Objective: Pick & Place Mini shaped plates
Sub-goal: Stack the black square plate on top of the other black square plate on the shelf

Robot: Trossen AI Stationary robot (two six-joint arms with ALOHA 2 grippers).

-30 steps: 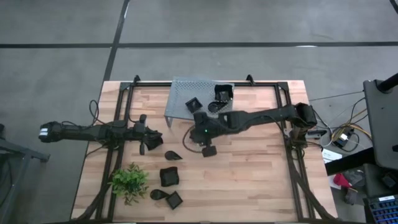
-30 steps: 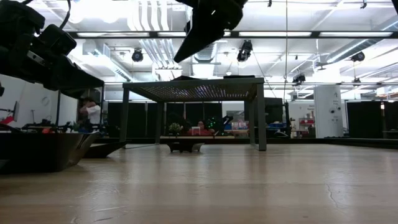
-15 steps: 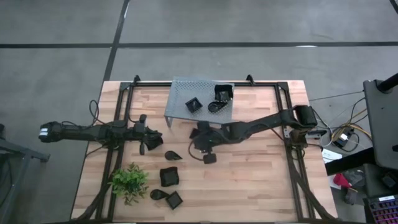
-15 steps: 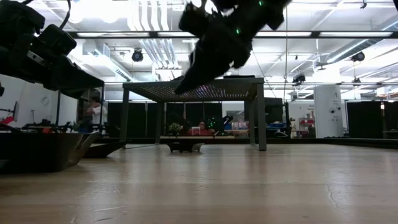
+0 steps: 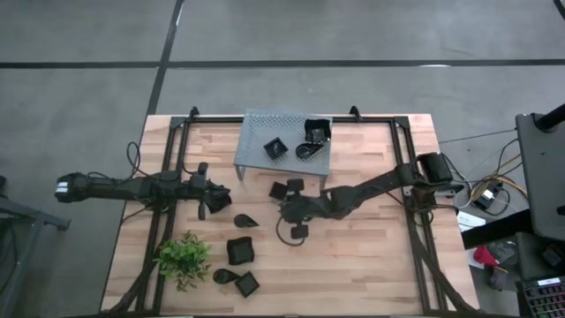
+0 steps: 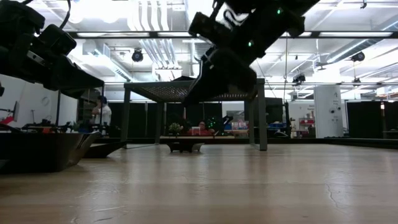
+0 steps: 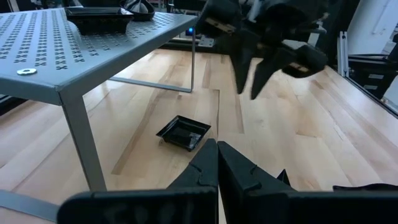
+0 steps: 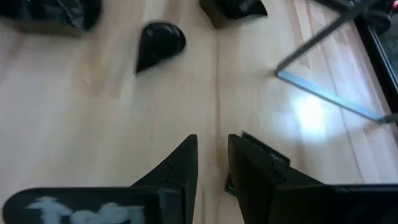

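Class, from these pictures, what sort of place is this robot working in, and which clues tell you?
Probably a robotics lab or workshop hall: a wooden table on a bare concrete floor, strip lights and exposed ducts overhead, and workstations behind the grey rack.

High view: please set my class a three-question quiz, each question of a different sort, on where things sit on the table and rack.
1. True or false: the green plant stands on the grey rack.
2. How many black plates lie on top of the rack? A) one B) three C) six
3. Which arm's gripper has its fingers pressed together?

Key: 1 false, it stands on the table. 2 B. 3 the left gripper.
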